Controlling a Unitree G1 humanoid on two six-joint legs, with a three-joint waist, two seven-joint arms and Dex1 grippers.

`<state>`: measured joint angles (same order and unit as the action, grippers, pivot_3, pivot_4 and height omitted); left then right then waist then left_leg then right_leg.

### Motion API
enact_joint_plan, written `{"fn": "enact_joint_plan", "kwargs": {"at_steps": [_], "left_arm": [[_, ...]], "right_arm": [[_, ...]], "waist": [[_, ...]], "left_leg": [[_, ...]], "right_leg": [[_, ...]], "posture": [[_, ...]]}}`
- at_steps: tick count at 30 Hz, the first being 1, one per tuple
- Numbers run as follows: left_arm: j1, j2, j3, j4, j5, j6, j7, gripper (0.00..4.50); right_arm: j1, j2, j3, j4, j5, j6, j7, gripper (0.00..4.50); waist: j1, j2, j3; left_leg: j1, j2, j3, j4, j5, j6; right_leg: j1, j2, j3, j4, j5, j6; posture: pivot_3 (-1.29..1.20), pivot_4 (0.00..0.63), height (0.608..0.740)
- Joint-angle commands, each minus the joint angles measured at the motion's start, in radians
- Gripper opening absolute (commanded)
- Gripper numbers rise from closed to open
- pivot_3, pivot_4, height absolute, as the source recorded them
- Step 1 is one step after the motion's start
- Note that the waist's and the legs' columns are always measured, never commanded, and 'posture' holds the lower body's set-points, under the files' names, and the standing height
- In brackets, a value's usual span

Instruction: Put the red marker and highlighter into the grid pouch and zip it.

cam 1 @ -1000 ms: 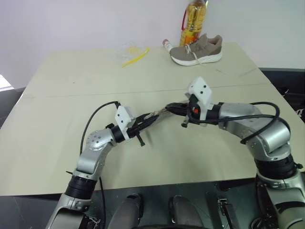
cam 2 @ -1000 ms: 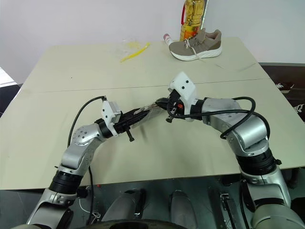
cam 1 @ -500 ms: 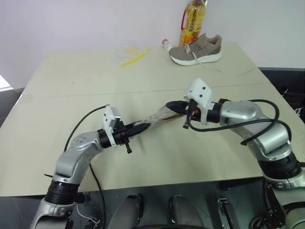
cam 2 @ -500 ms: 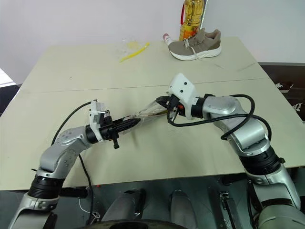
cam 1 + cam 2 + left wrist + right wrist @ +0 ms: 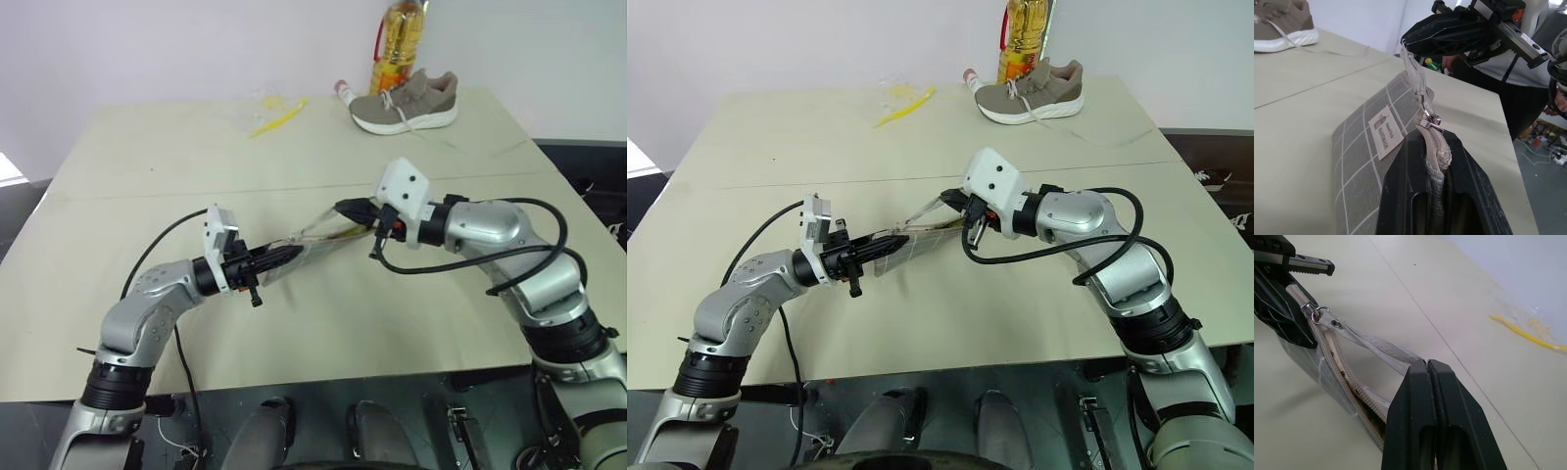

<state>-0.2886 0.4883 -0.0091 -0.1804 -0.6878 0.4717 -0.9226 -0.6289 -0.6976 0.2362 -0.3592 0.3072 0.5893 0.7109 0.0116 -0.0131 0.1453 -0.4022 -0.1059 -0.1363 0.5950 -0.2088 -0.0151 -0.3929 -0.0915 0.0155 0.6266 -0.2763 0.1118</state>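
The grid pouch [image 5: 1364, 161] is held up off the table [image 5: 127, 186], stretched between the two arms near the table's middle. A small white label [image 5: 1384, 131] is sewn on its grey side; the second line seems to read "HANDMADE", the rest being too small to read. The left gripper [image 5: 1436, 147] is clamped on the pouch's zipper edge beside the metal slider [image 5: 1430, 121]. The right gripper [image 5: 1427, 369] is pressed together on the pale zipper cord [image 5: 1371, 343], which is pulled taut. Wide bare tabletop is left on the left and near sides. At the far edge a shoe [image 5: 405, 101], an oil bottle [image 5: 397, 44] and a thin yellow strip [image 5: 277, 117] are seen, well apart from the pouch.
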Motion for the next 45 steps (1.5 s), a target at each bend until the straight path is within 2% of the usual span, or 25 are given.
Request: {"fn": "enact_joint_plan", "kwargs": {"at_steps": [1, 11, 28, 35, 40, 45], "left_arm": [[0.013, 0.011, 0.035, -0.028, -0.006, -0.006, -0.009, 0.00], [0.015, 0.012, 0.024, -0.011, 0.055, -0.080, -0.014, 0.00], [-0.018, 0.022, -0.057, 0.104, 0.349, -0.453, -0.032, 0.00], [-0.011, -0.009, -0.070, 0.110, 0.352, -0.480, -0.015, 0.00], [0.002, -0.012, -0.066, 0.096, 0.351, -0.471, -0.013, 0.00], [0.012, -0.003, -0.051, 0.098, 0.352, -0.473, -0.008, 0.00]], "right_arm": [[-0.001, -0.054, -0.046, 0.050, -0.090, -0.026, -0.019, 0.02], [0.016, -0.138, -0.061, 0.115, -0.158, -0.082, -0.013, 0.02], [0.014, -0.187, -0.098, 0.130, -0.155, -0.101, -0.019, 0.02], [0.048, -0.130, -0.097, 0.036, -0.106, -0.087, 0.016, 0.02], [0.055, -0.141, -0.110, 0.065, -0.140, -0.077, 0.014, 0.02], [0.072, -0.206, -0.091, 0.183, -0.261, -0.108, -0.009, 0.02]], "waist": [[0.000, 0.000, 0.000], [0.000, 0.000, 0.000], [0.001, 0.000, 0.000], [0.000, 0.000, 0.000], [0.000, 0.000, 0.000], [0.002, 0.000, 0.000]], "left_leg": [[0.000, 0.000, 0.000, 0.000, 0.000, 0.000], [0.000, 0.000, 0.000, 0.000, 0.000, 0.000], [-0.001, 0.000, 0.000, 0.000, 0.000, 0.000], [-0.001, 0.000, 0.000, 0.000, 0.000, 0.000], [-0.001, 0.000, 0.000, 0.000, 0.000, 0.000], [-0.001, 0.000, 0.000, 0.000, 0.000, 0.000]], "right_leg": [[0.000, 0.000, 0.000, 0.000, 0.000, 0.000], [0.000, 0.000, 0.000, 0.000, -0.001, -0.002], [0.000, 0.000, 0.000, -0.002, -0.001, -0.002], [0.000, 0.000, 0.000, -0.002, 0.000, 0.000], [0.000, 0.000, 0.000, -0.001, 0.000, 0.000], [0.000, 0.000, 0.000, -0.002, 0.000, 0.000]], "posture": [[0.00, 0.150, 0.740], [0.00, 0.150, 0.740], [0.00, 0.150, 0.740], [0.00, 0.150, 0.740], [0.00, 0.150, 0.740], [0.00, 0.150, 0.740]]}}
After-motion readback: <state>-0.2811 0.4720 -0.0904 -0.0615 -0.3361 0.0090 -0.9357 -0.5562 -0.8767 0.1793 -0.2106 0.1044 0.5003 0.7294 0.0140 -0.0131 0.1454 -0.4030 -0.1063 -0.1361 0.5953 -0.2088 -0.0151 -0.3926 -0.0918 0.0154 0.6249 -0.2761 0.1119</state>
